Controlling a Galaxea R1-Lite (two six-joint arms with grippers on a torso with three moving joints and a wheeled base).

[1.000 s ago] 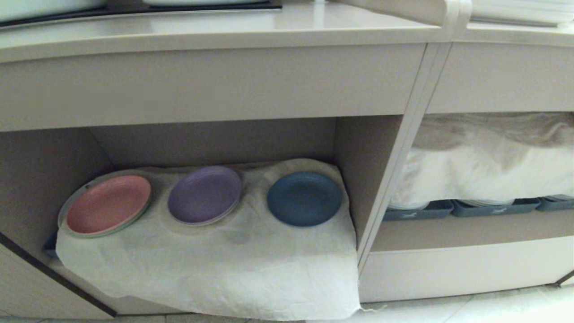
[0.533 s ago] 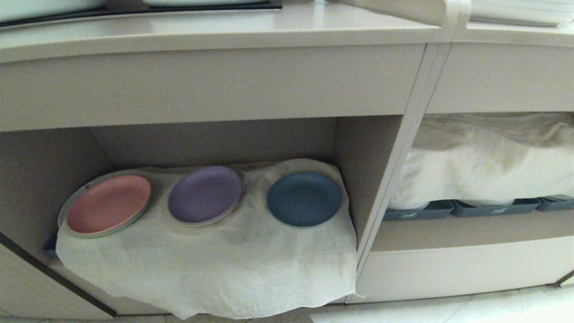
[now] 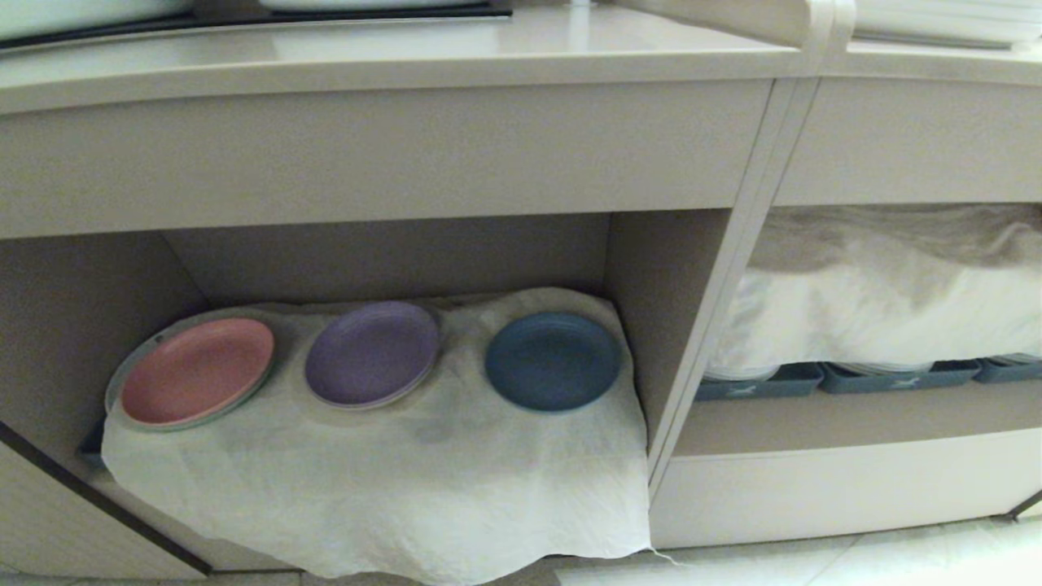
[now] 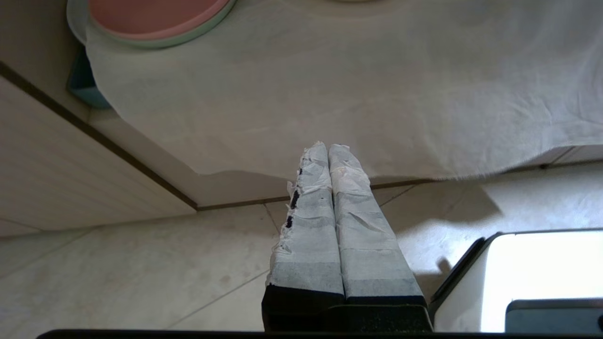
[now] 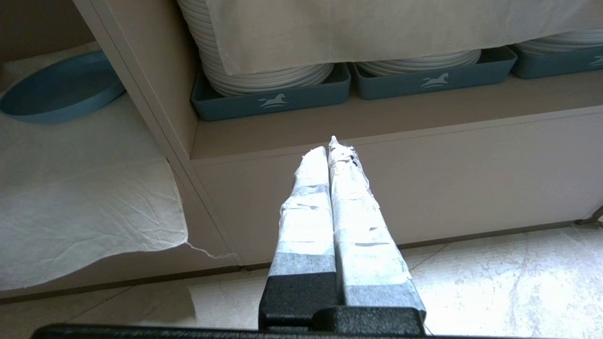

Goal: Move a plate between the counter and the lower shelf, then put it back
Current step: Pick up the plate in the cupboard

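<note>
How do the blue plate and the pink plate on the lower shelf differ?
The blue plate lies alone on the cloth at the right end; the pink plate sits at the left end on a pale green plate. The pink one reaches the cloth's left edge; the blue one does not. Both are round, shallow and lie flat.

Lower shelf point(image 3: 619, 268): three plates in a row on the cloth point(image 3: 391, 480); the plate point(image 3: 553, 360) rightmost. Trays point(image 3: 895, 376) occupy the right compartment.

The right gripper point(image 5: 330, 149), fingers pressed together, hangs before grey-blue trays point(image 5: 278, 99) of white plates point(image 5: 264, 73); the blue plate point(image 5: 59, 87) lies on white cloth point(image 5: 85, 207).
</note>
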